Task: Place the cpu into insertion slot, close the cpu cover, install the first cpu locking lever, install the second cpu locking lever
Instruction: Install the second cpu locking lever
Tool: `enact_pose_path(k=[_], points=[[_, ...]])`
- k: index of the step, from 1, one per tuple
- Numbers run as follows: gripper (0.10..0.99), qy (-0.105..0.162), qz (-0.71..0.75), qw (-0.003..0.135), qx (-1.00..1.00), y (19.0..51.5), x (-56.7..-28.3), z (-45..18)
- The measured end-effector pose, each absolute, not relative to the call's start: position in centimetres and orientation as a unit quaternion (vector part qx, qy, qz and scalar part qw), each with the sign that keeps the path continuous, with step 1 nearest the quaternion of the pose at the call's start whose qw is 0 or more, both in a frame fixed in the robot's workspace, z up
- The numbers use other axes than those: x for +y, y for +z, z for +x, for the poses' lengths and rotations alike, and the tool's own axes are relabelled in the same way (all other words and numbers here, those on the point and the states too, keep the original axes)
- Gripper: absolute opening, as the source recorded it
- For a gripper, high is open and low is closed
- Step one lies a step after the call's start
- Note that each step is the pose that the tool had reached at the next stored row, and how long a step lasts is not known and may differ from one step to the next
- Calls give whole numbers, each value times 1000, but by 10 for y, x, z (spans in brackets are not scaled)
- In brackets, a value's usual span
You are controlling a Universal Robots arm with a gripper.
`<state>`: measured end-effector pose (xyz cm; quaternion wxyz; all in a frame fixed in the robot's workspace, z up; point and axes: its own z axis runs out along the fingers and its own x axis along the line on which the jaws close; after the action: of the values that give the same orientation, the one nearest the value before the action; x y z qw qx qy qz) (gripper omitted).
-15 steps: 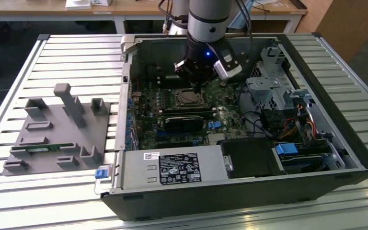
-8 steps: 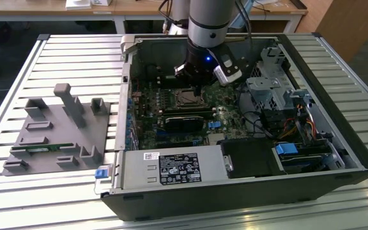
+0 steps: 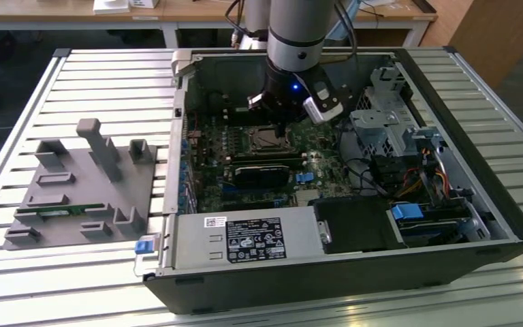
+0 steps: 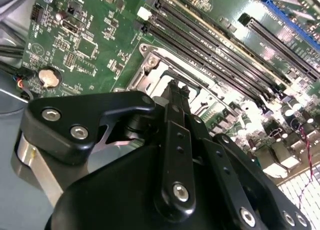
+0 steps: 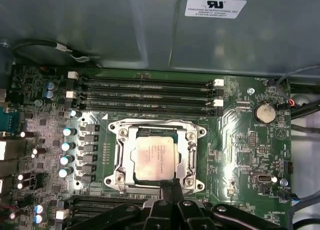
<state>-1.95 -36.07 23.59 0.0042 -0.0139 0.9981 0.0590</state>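
In the first wrist view the cpu (image 5: pixel 156 157), a dull silver square chip, lies flat in the insertion slot (image 5: pixel 121 176) on the green motherboard. The cpu cover (image 5: pixel 127 152), a silvery frame with a square window, lies down over the chip's edges. My gripper (image 5: pixel 169 186) is shut with nothing held, its narrow black tip at the cover's edge. In the second wrist view the gripper (image 4: pixel 177 89) hangs just over the cover (image 4: pixel 150 72). In the exterior view the gripper (image 3: pixel 282 128) reaches down into the open computer case, right at the insertion slot (image 3: pixel 266 139).
Long black memory slots (image 5: pixel 150 97) run beside the socket, with capacitors (image 5: pixel 67 145) and a coin battery (image 5: pixel 264 111) around it. The case walls, a drive cage (image 3: pixel 389 122) and a power supply (image 3: pixel 243 238) hem the board in. A grey fixture (image 3: pixel 80 184) stands at the exterior view's left.
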Motion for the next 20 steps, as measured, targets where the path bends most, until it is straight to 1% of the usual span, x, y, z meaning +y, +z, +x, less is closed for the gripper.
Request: enact_pose_path(k=[5,20], points=[[106,61,-14,4,998,235,-361,-19],[106,74,-14,4,997,232,-380,-20]])
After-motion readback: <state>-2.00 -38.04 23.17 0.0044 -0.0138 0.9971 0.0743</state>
